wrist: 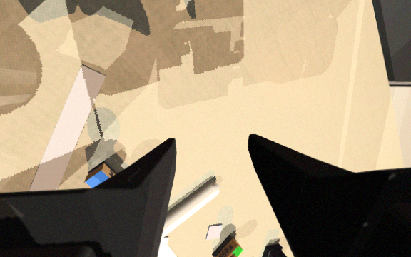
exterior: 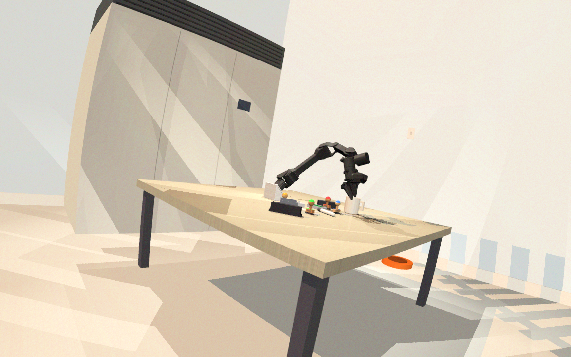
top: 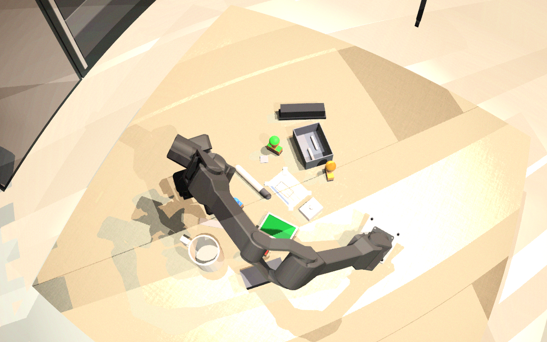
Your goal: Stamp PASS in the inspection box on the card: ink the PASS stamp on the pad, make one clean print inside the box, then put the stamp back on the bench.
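The PASS stamp [top: 274,147] [exterior: 311,207] [wrist: 228,248] has a green knob and stands upright on the bench. Its lettering shows at the bottom of the wrist view. The green ink pad [top: 276,220] lies open, partly covered by my arm in the top view. The white card [top: 299,194] lies between them, with a small outlined box; I can make out no print in it. My gripper [exterior: 353,197] [wrist: 212,143] points down and is half open, with nothing between its fingers. It is above the bench, away from the PASS stamp. Its fingertips are hidden in the top view.
A blue stamp [top: 239,203] [wrist: 98,179] and white marker [top: 249,177] [wrist: 195,204] are near the gripper. A mug [top: 206,253] [exterior: 351,206], yellow stamp [top: 330,166], red stamp [top: 266,252], grey tray [top: 319,162], black block [top: 302,111] and small light box [top: 310,209] stand around the card and pad.
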You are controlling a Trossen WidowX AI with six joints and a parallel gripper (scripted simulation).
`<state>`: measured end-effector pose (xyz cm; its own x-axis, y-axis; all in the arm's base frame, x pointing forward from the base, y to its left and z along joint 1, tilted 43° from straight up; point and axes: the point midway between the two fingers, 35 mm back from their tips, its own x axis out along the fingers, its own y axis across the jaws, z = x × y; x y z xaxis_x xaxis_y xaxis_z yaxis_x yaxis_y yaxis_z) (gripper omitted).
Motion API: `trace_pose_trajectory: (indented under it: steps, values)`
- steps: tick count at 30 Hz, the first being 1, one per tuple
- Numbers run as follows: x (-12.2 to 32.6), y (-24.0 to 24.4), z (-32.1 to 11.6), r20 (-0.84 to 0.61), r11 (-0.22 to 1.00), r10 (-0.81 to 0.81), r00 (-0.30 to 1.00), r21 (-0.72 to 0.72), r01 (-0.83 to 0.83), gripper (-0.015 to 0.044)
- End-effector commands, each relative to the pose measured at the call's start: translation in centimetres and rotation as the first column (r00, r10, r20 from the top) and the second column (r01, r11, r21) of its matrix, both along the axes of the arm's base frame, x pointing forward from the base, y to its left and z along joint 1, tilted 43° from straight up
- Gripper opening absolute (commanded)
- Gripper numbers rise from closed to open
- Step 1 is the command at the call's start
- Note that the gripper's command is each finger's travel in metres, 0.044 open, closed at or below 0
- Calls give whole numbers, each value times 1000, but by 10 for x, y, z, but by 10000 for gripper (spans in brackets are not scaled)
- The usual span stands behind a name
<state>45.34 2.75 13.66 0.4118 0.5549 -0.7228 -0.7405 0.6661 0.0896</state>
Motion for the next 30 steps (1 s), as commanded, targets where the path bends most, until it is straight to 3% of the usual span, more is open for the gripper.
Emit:
trace_pose_trajectory:
  steps: [1, 8, 11, 30]
  values:
    - [-4, -52, -44, -228, 992, -120, 966, 20, 128, 226]
    - [-42, -136, -117, -635, 929, -247, 732, 59, 365, 226]
    - [-61, -159, -137, -744, 895, -249, 619, 67, 441, 226]
    - [-62, -148, -152, -751, 892, -249, 611, 68, 447, 226]
